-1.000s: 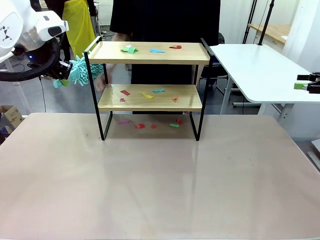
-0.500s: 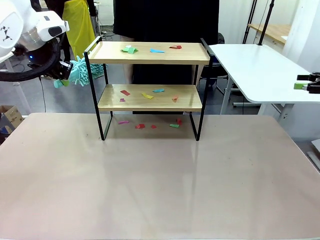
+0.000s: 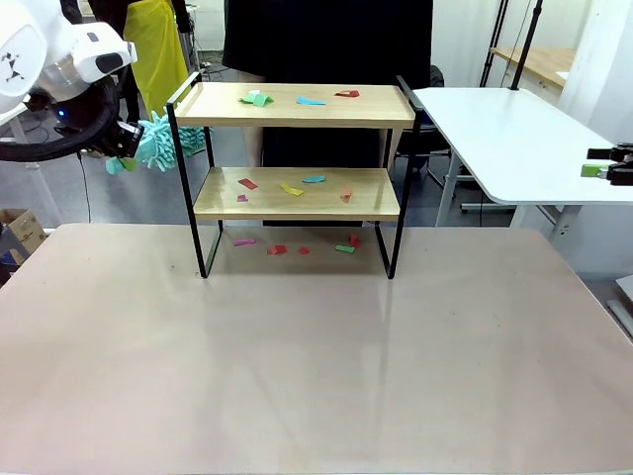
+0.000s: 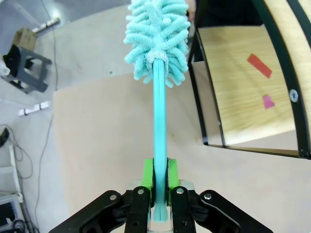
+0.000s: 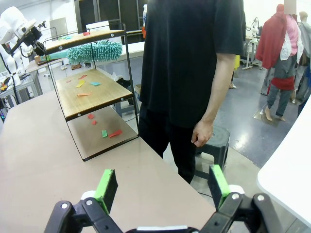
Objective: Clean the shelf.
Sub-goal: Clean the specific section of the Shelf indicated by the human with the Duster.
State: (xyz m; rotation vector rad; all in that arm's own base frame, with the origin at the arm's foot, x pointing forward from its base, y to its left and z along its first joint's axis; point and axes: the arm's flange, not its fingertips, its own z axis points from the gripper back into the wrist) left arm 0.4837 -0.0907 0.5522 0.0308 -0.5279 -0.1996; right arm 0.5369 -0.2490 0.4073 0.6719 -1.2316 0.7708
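Currently: left tool (image 4: 158, 178) clamping teal fluffy duster (image 4: 158, 34), aiming head at left end of two-tier wooden black-framed shelf (image 3: 297, 118) standing at far side of desk (image 3: 297, 376), likely for sweeping coloured paper scraps (image 3: 292, 189); right tool (image 5: 160, 187) hanging open, empty.

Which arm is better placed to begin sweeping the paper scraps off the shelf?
Left. The left gripper is shut on the handle of the teal duster, whose fluffy head hangs just beside the left end of the shelf. The right gripper is open, empty and far off at the right.
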